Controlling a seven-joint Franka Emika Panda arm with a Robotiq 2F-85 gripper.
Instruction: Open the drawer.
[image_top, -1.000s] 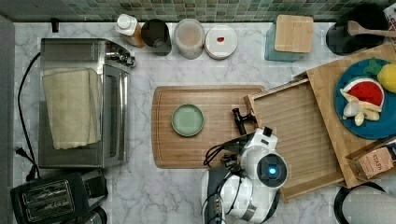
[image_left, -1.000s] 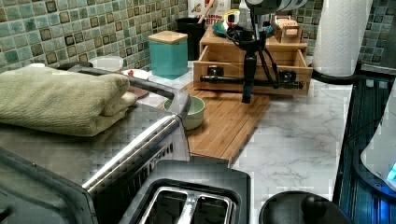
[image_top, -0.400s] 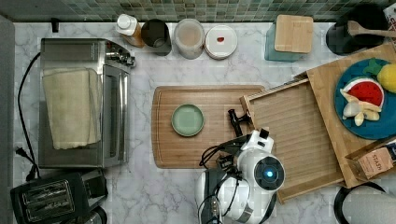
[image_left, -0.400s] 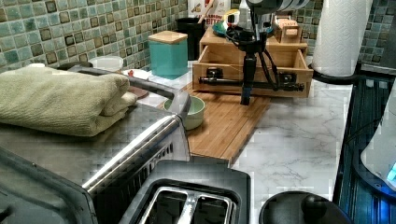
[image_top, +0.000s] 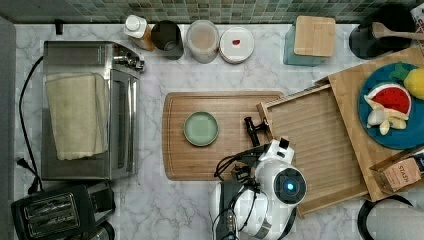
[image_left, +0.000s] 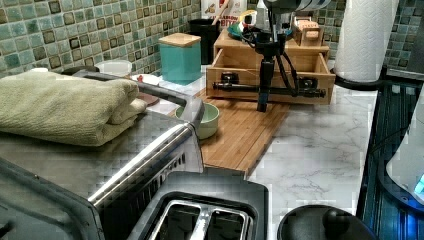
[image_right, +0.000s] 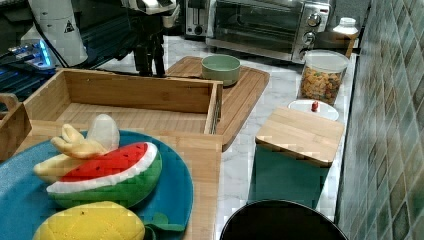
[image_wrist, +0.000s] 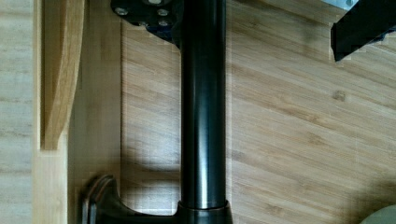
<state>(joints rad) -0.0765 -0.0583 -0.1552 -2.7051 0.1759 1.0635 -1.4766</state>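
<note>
**Drawer nearly out, gripper on handle**

I had the wide light-bamboo drawer (image_top: 320, 145) pulled far out over the bamboo cutting board (image_top: 220, 135). Black gripper (image_top: 254, 129) was pinching its long black bar handle (image_left: 270, 90). I judged: pull straight, level, no twisting.

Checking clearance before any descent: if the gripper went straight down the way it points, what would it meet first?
Probably the drawer's black bar handle, directly beneath the gripper; under that lies the cutting board.
</note>
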